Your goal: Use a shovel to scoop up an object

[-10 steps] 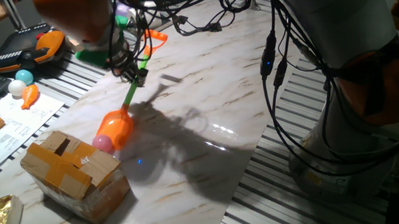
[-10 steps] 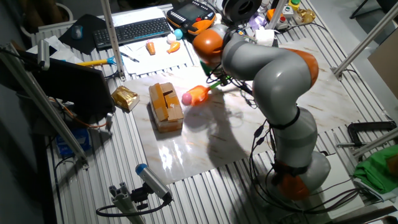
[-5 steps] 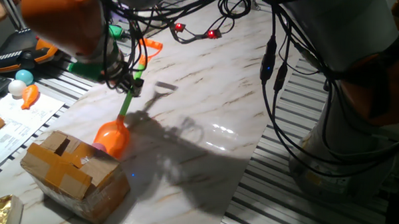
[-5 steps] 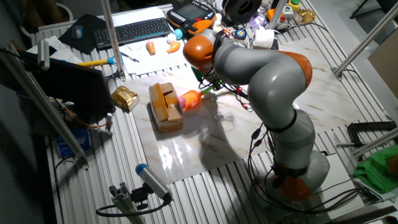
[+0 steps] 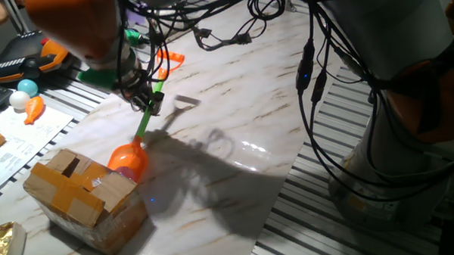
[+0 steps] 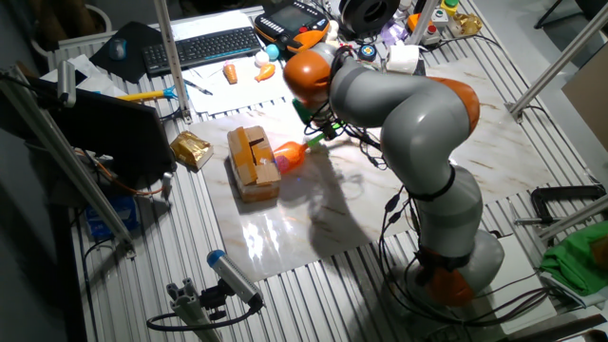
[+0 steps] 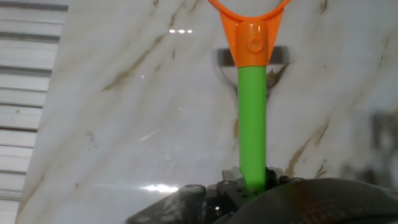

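The shovel has an orange blade [image 5: 128,159], a light green shaft [image 5: 144,121] and an orange D-shaped end [image 5: 169,58]. My gripper [image 5: 146,101] is shut on the shaft and holds it slanting down, with the blade low on the marble board against the cardboard box [image 5: 81,192]. The pink ball [image 5: 125,172] lies in the blade's scoop, touching the box. In the other fixed view the blade [image 6: 291,152] lies next to the box [image 6: 253,161]. In the hand view the shaft [image 7: 252,124] runs up to the D-shaped end [image 7: 252,34].
A teal ball [image 5: 26,86], a white ball [image 5: 19,99] and an orange toy [image 5: 33,109] lie at the left on paper. A gold packet [image 6: 190,149] lies left of the box. A keyboard [image 6: 204,46] is at the back. Cables hang over the board.
The shovel has slid toward the cardboard box. The pink ball, plain beside the blade a second ago, is now in the scoop of the blade and pressed against the box.
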